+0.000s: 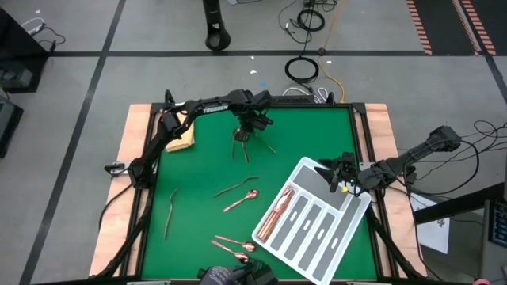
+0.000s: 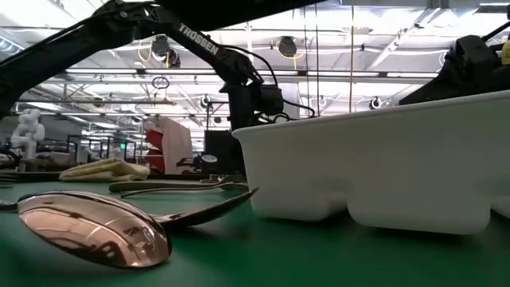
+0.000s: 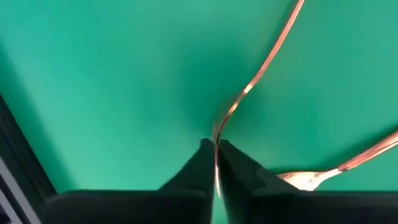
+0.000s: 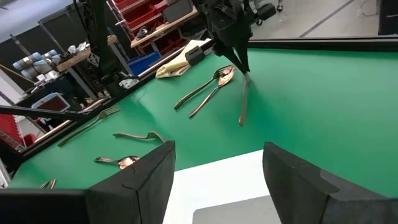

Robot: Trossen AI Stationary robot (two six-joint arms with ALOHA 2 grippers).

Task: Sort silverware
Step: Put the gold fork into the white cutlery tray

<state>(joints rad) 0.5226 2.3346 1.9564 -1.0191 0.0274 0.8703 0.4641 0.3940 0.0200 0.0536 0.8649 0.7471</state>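
The left gripper is pinching shut on one piece of silverware at the mat's twelve o'clock end, its long axis running toward six. The right gripper is hovering wide open, empty, over the tray at four o'clock.

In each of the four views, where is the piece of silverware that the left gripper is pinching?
High view: the pinched piece hangs under the left gripper, far middle of the green mat.
Low view: cannot tell; the tray blocks that area.
Left wrist view: thin handle between the fingers.
Right wrist view: slanted piece below the gripper.
Shared landmark: yellow cloth.
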